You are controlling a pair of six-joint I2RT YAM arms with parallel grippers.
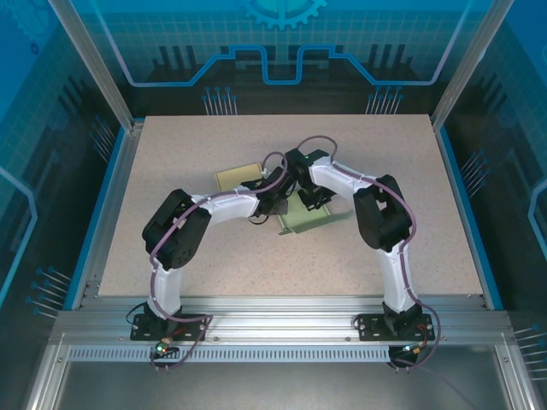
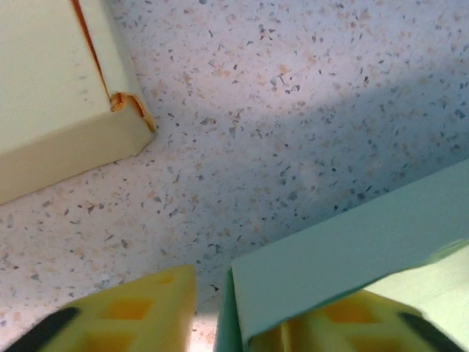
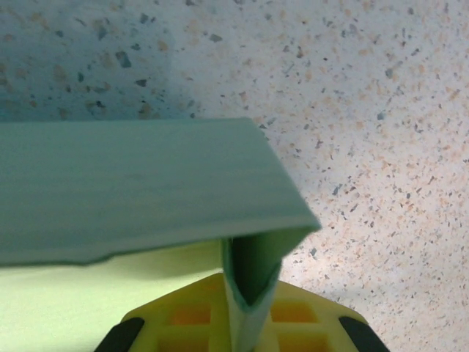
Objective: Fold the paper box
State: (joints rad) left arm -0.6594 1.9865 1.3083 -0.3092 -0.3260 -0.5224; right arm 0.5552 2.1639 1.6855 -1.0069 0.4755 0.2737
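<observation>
The paper box [image 1: 309, 219] is a pale green sheet, partly folded, at the table's middle where both arms meet. In the right wrist view my right gripper [image 3: 245, 323] is shut on a doubled-over flap of the paper box [image 3: 132, 183], and a raised wall spreads left above the jaws. In the left wrist view my left gripper [image 2: 242, 312] stands open. A green panel of the paper box [image 2: 352, 249] rests against the right yellow finger [image 2: 366, 323], with a gap to the left finger [image 2: 124, 315]. From above, the left gripper [image 1: 272, 202] and right gripper [image 1: 308, 198] sit close together over the sheet.
A cream-yellow folded box [image 1: 238, 177] lies just behind and left of the grippers, and its corner [image 2: 58, 110] is close in the left wrist view. Speckled tabletop [image 1: 256, 256] extends all round, bounded by blue rails and glass walls.
</observation>
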